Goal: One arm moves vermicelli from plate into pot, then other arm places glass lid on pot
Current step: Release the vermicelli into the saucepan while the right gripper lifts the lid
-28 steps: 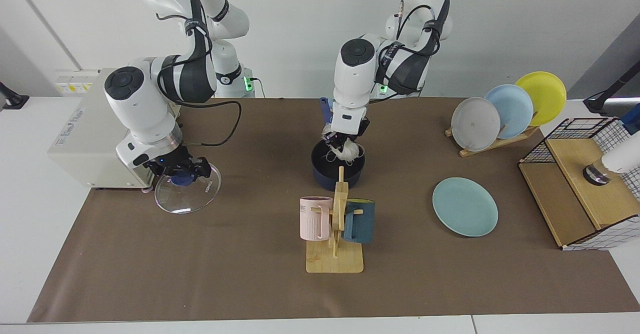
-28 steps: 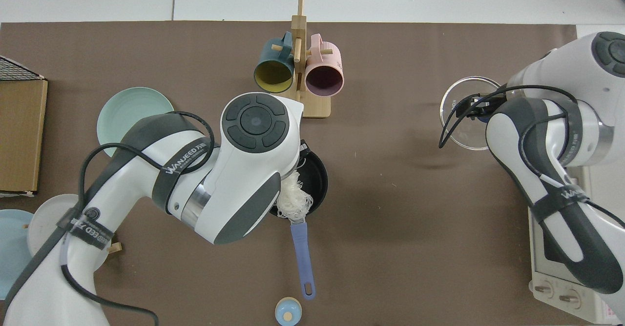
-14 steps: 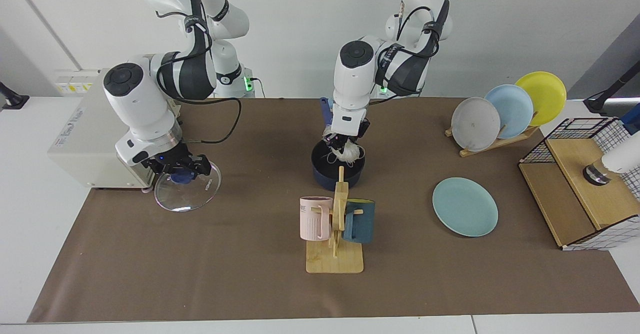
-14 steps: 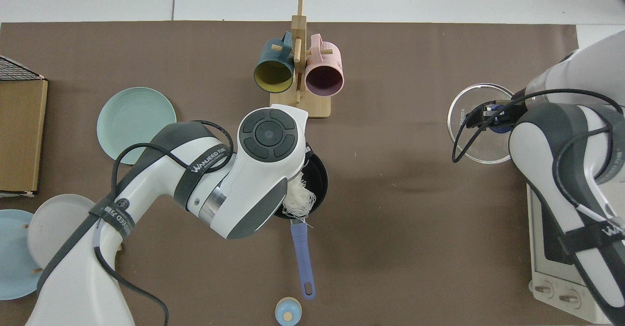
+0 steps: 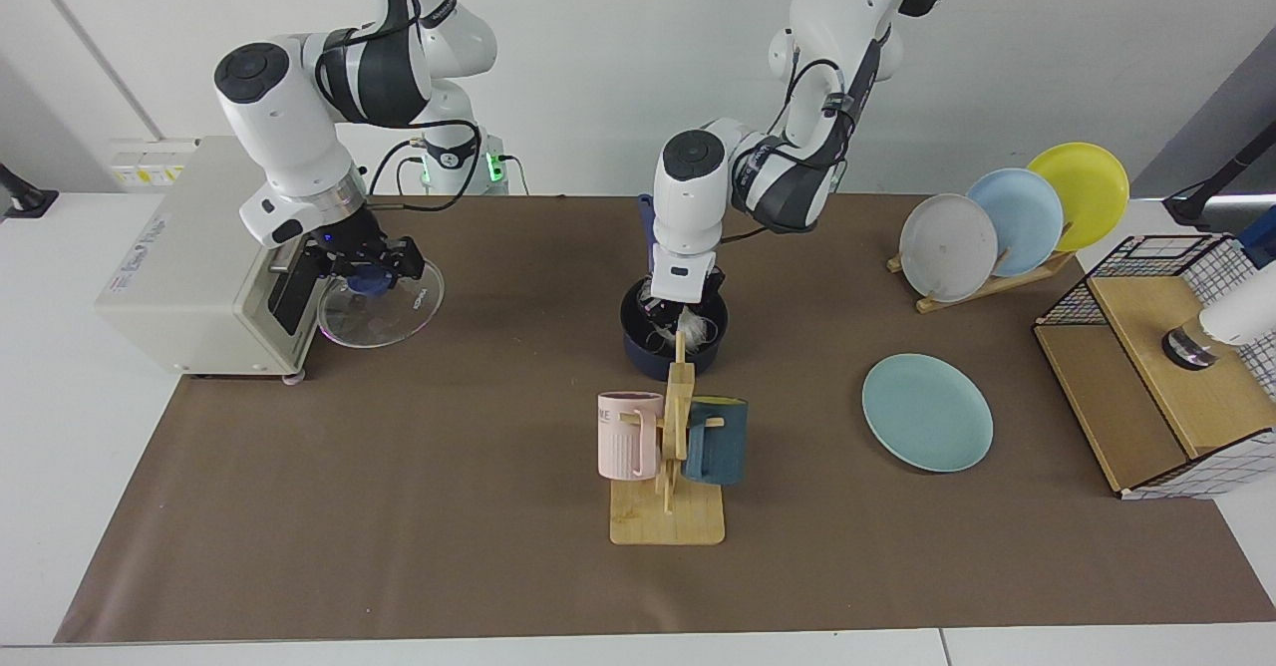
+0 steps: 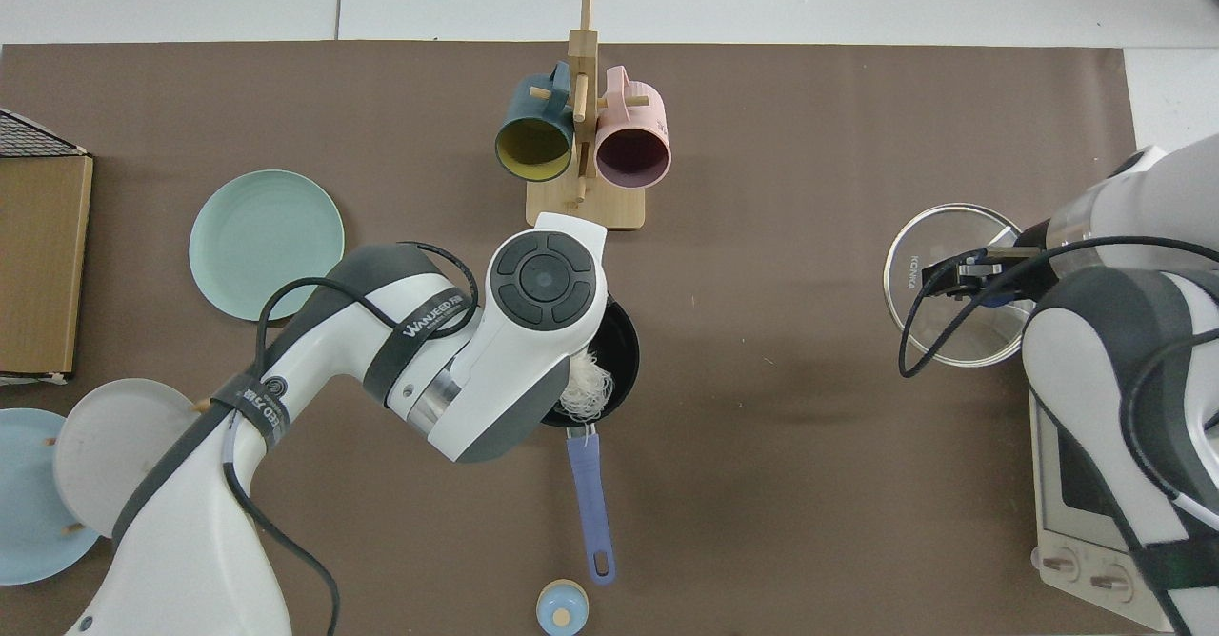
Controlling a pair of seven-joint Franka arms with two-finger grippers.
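**Left gripper** (image 5: 674, 313): lowered into the mouth of the pot (image 5: 671, 345), wrist directly above it. Whether its fingers were parted or still pinched could not be told; the wrist hid them from above.

**Vermicelli** (image 6: 587, 388): white strands beneath and beside this gripper, inside the pot on the side nearest the blue handle (image 6: 589, 503), a few reaching toward the rim there. Seen from across the table, a tuft (image 5: 695, 325) showed just under the gripper.

**Plate** (image 5: 927, 412): bare, well apart from this gripper, on the side of the left arm's base.

**Right gripper** (image 5: 364, 263): clamped on the blue knob of the glass lid (image 5: 382, 299), which hung tilted beneath it, off the table and just beside the white appliance (image 5: 189, 277); well apart from the pot.

**Handling note (judgement):** the step in hand appeared to be the drop of the noodles. A good release would come low and toward the pot's centre, so that no strands draped over the rim where the lid must seat. A straight upward withdrawal would help keep clinging strands from being dragged out. The lid should wait until the left arm was clear.

**Writing:**
- "WANJEED" on the left arm's dark band (image 6: 433, 317).
- "KONKA" on the lid's glass (image 6: 911, 272).
- Lettering on the appliance's top, unreadable.
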